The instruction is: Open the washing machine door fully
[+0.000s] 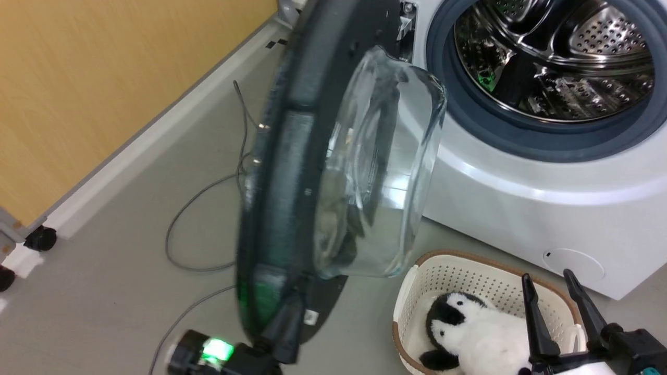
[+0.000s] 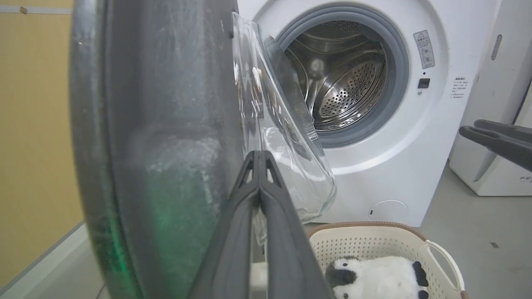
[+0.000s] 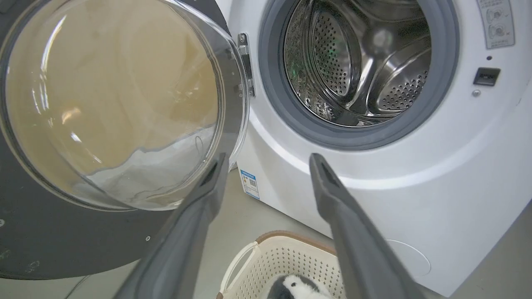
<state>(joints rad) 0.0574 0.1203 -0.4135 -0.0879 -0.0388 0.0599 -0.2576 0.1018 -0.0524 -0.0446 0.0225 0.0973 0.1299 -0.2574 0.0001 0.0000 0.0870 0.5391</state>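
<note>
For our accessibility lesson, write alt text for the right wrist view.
The washing machine door hangs open at left, its glass bowl facing the camera, beside the steel drum of the washing machine. The right pincer is open over a basket holding a penguin toy.

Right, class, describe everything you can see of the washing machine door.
The washing machine door is a large round black disc with a clear bulging glass bowl at its centre. A metal hinge joins it to the white washing machine beside the drum opening. It stands swung out, clear of the opening. The shut left tool seems to press its inner face below the bowl.
</note>
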